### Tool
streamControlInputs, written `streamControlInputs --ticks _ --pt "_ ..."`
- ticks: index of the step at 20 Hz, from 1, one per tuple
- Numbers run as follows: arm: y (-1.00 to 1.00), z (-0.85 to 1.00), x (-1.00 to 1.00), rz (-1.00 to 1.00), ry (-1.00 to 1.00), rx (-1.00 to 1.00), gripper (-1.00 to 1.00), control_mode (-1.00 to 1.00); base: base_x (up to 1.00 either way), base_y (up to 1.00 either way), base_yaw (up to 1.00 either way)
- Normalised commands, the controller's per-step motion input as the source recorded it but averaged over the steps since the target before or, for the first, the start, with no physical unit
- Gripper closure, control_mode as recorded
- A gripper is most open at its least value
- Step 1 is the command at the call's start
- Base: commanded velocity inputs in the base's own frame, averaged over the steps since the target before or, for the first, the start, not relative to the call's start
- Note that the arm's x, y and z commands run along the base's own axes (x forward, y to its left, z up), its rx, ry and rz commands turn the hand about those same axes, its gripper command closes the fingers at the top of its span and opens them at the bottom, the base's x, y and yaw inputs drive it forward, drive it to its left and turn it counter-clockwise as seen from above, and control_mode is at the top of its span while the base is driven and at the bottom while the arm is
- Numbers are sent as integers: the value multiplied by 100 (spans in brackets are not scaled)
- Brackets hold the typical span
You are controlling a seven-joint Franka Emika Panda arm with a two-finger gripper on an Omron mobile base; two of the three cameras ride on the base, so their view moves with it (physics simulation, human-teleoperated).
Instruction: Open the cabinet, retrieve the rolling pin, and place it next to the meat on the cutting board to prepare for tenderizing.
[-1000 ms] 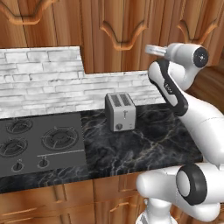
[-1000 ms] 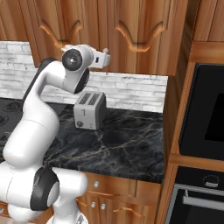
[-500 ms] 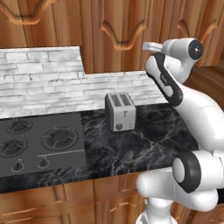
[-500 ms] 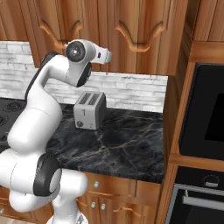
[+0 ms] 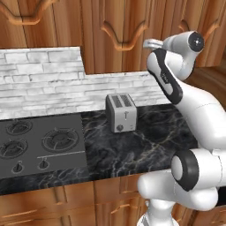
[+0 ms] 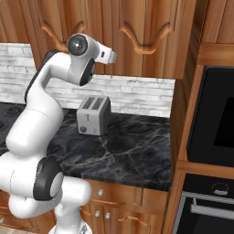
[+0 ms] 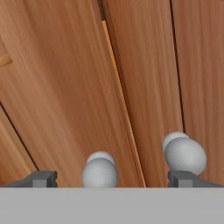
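I've raised the end effector [image 7: 112, 178], jaws spread and empty, to the cabinet [image 7: 70, 87]; one of the two knobs [image 7: 99, 170] sits between them. Door's shut, so next I pick one.

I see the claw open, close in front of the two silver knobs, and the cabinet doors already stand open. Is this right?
Not quite. The cabinet doors are shut: the hand view shows their edges meeting along one seam. The rest holds: the claw is open, close before the two silver knobs.
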Motion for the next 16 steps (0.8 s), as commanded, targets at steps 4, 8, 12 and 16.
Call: streamControlInputs --ticks 4,8,12,16 --pt "28 -1 15 1 2 -2 -100 -100 0 0 0" --pt "33 -3 15 8 0 -2 -100 -100 0 0 0" --pt "29 -8 20 10 0 0 -100 -100 0 0 0" --pt "4 0 27 11 0 0 -100 -100 0 0 0"
